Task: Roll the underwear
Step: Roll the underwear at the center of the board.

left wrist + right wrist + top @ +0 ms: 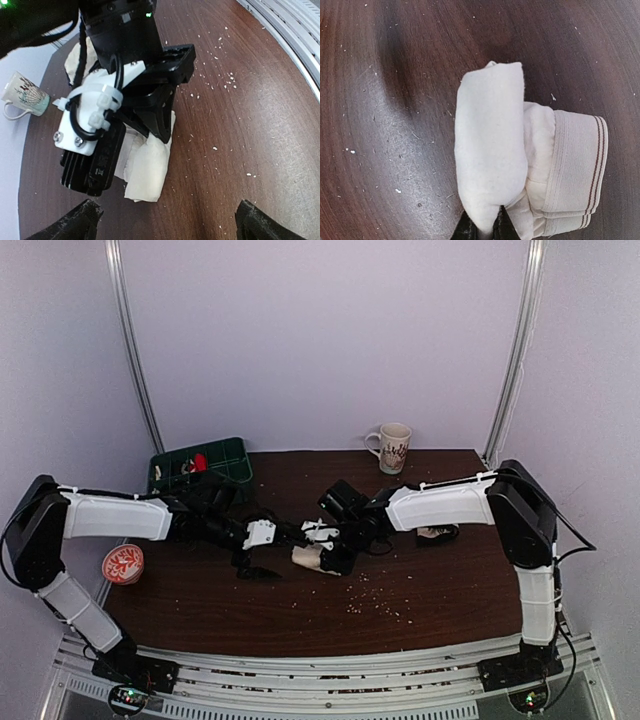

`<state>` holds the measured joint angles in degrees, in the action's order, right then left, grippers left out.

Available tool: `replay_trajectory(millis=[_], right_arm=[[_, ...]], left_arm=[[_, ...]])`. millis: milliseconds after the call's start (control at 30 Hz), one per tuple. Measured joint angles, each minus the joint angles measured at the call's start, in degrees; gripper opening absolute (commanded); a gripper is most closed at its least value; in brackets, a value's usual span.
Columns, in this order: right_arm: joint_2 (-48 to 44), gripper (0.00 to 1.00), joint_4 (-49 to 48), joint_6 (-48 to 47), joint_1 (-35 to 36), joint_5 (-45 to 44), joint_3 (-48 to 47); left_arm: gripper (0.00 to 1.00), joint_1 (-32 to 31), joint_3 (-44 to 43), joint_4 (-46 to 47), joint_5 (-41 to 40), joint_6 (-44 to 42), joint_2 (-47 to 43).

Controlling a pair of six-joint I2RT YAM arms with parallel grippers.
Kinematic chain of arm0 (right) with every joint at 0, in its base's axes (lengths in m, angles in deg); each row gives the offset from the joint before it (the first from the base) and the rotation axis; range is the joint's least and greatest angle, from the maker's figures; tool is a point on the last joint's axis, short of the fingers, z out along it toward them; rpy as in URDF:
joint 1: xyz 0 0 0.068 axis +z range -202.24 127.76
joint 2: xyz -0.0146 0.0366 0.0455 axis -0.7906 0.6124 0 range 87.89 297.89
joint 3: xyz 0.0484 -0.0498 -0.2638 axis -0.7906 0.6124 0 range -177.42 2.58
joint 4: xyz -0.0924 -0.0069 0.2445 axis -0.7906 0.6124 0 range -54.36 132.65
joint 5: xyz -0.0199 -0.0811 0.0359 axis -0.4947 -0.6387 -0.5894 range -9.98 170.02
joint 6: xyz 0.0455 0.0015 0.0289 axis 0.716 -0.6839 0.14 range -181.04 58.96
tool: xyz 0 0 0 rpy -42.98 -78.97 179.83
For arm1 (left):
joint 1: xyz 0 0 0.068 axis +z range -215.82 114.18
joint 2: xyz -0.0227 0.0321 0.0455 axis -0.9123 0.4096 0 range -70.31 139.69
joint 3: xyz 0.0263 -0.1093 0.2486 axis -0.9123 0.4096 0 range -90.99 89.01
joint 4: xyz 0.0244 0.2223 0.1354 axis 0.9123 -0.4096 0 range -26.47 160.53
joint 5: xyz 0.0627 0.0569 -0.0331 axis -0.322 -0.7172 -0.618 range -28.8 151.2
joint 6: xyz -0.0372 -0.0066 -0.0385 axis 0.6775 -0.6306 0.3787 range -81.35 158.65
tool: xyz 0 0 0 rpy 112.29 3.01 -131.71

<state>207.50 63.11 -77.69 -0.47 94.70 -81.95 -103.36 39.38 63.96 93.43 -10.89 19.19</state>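
The underwear (490, 150) is a cream bundle lying partly rolled on the dark wooden table (450, 590), with a ribbed, striped waistband (575, 165) on one side. My right gripper (483, 231) is shut on a fold of the underwear (306, 558) at the table's middle. In the left wrist view the right gripper's black body (135, 95) covers most of the underwear (147, 172). My left gripper (167, 225) is open just short of the cloth, its fingertips (75, 225) wide apart and holding nothing. From above, the left gripper (272, 554) sits right beside the bundle's left end.
A white patterned mug (392, 447) stands at the back edge. A green bin (200, 464) with small items sits at the back left. A red-patterned round lid (123, 563) lies at the left edge, a small dark object (437, 534) to the right. Crumbs (375, 600) dot the front.
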Motion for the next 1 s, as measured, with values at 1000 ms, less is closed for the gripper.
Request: replay_trajectory(millis=[1000], right_arm=[[0.8,0.09,0.7,1.7,-2.1,5.9,-0.5]], left_arm=[[0.98,3.4,10.3,33.8,-12.6,19.4,-3.9]])
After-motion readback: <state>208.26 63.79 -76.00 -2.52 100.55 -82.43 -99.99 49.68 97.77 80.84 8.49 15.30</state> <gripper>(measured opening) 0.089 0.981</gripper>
